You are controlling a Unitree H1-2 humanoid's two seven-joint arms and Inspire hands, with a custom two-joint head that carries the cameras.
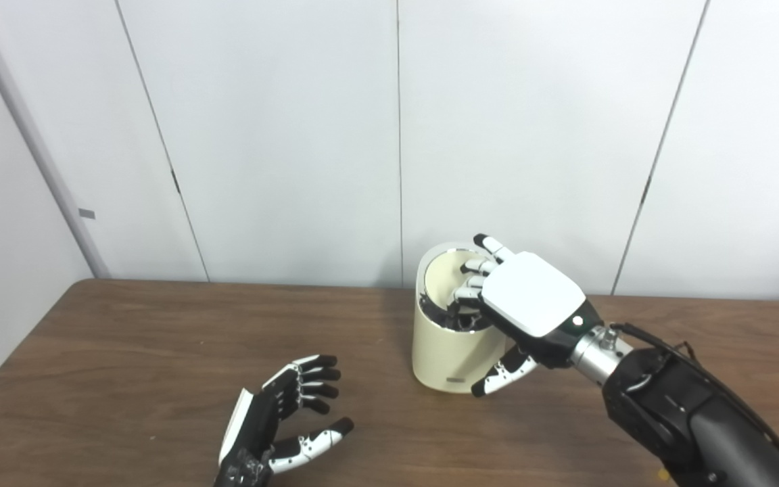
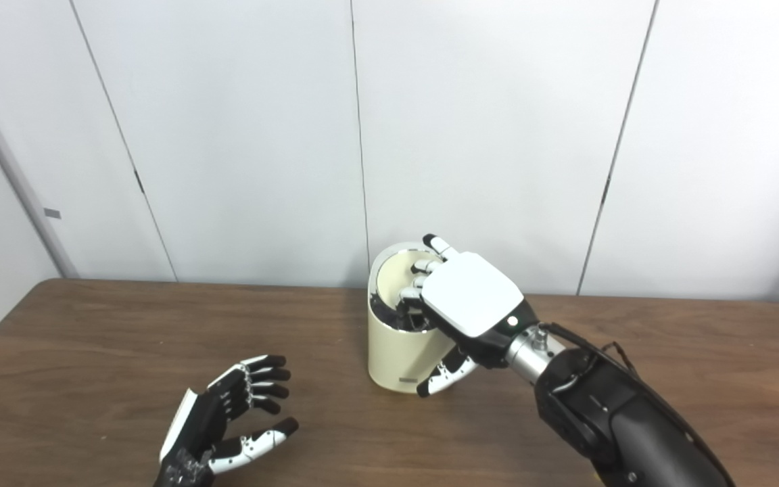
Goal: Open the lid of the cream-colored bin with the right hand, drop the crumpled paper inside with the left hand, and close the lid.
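A brown wooden table [image 1: 126, 352] fills the lower part of the scene, backed by a wall of white panels [image 1: 281, 135]. The right arm [image 1: 687, 412], black with a metal wrist, reaches in from the lower right corner. Its right hand [image 1: 531, 304] sits over the top of a cream-colored bin [image 1: 443, 355], which stands upright on the table directly below and to the left of the palm. The fingers [image 1: 474, 281] curl against the swing lid [image 1: 440, 270], which sits within the bin's slanted top; whether they clasp it or only press on it cannot be told. The thumb [image 1: 504, 375] hangs down beside the bin's front wall. The dark opening of the bin shows under the fingers. The left hand [image 1: 281, 416] hovers low near the table's front edge, well apart from the bin, fingers spread and slightly curled, holding nothing. The crumpled paper cannot be seen clearly.
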